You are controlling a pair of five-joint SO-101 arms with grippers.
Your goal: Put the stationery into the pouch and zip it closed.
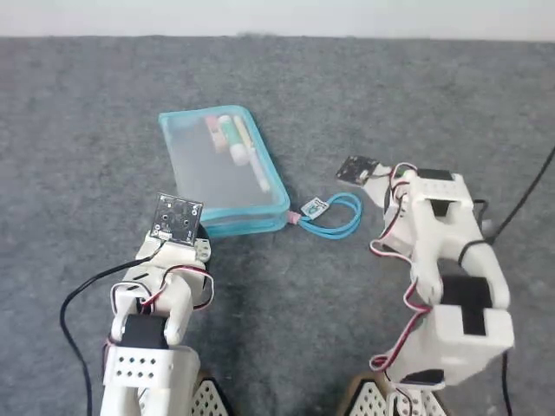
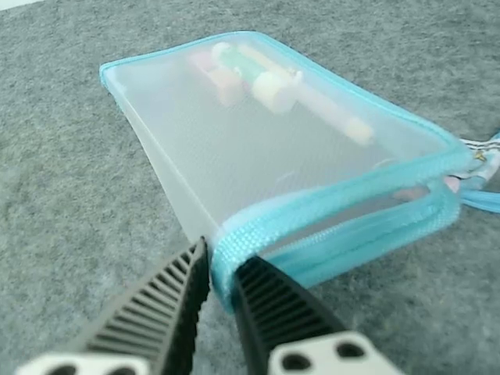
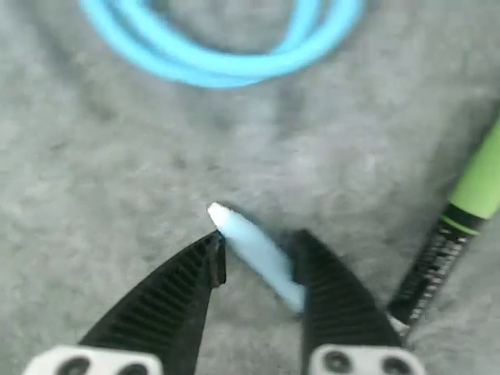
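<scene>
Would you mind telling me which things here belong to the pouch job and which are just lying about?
Belong to the job: pouch, stationery already inside it, light blue stick at the right gripper, green pen beside it, blue cord loop by the pouch.
Just there: grey mat, black cable by an arm.

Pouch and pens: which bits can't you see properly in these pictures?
1. Green pen: right wrist view, cut off by the picture's edge.
2. Blue stick: right wrist view, its back end is hidden behind the right gripper; I cannot tell what it is.
3. Pouch near corner: high view, covered by the left arm's wrist.
4. Stationery inside: high and left wrist views, blurred by the pouch's cloudy wall, so it can't be counted.
</scene>
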